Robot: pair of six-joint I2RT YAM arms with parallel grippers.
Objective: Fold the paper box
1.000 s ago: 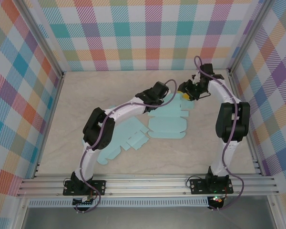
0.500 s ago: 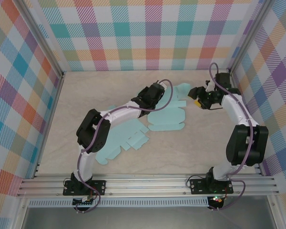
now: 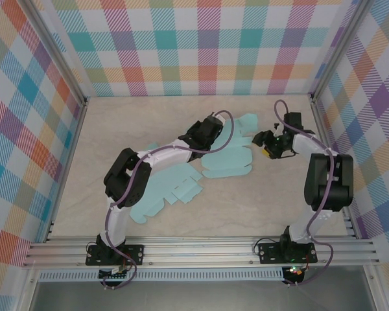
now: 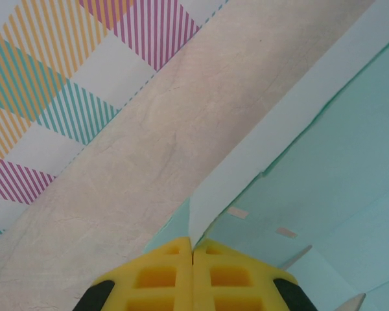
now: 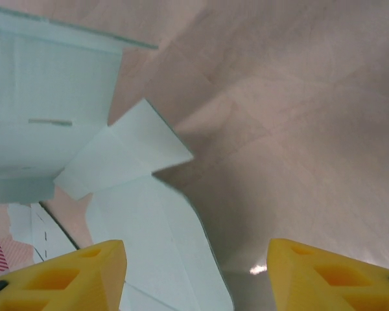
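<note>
Table (image 3: pixel 279 201) — carries paper box (image 3: pixel 228 165), part-folded, long axis running near-left to far-right, lying centre toward the far edge. Left gripper (image 4: pixel 193 249): jaws closed, tips at the sheet's far edge. Right gripper (image 5: pixel 194 265): jaws apart, empty — far-right flap just beside it, leftward.

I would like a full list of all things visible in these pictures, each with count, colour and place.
flat paper sheet: one, light blue, left of table centre
part-folded paper sheet: one, light blue, table centre, flap raised
table: one, beige marble look
walls: three, coloured checks, around the table
rail frame: one, silver, near edge
cables: two, purple, along the arms
left arm, right arm: white and black, near edge
left gripper: yellow, shut on the part-folded paper sheet's flap
right gripper: yellow, open, empty, beside that sheet
</note>
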